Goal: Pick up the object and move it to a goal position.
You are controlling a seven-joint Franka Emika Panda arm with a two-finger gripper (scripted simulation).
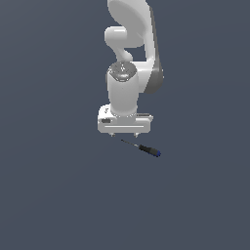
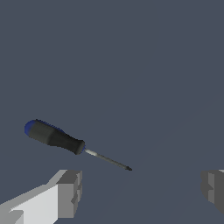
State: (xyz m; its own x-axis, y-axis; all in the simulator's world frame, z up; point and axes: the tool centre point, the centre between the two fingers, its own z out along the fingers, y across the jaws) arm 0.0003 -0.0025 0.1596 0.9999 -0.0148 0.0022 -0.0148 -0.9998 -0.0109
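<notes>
The small screwdriver (image 1: 144, 148) lies flat on the dark grey floor, with a thin metal shaft and a black handle with a blue end. It lies just in front of the white arm's hand, slightly toward the exterior view's right. In the wrist view the screwdriver (image 2: 59, 138) lies beyond the fingers (image 2: 70, 192), off the gap between them. My gripper (image 1: 125, 134) hangs above the floor, close to the shaft's tip. The gripper (image 2: 142, 190) is open wide and holds nothing.
The white arm (image 1: 132, 58) rises behind the hand. Plain dark grey floor (image 1: 58, 195) lies all around; no goal marker shows in either view.
</notes>
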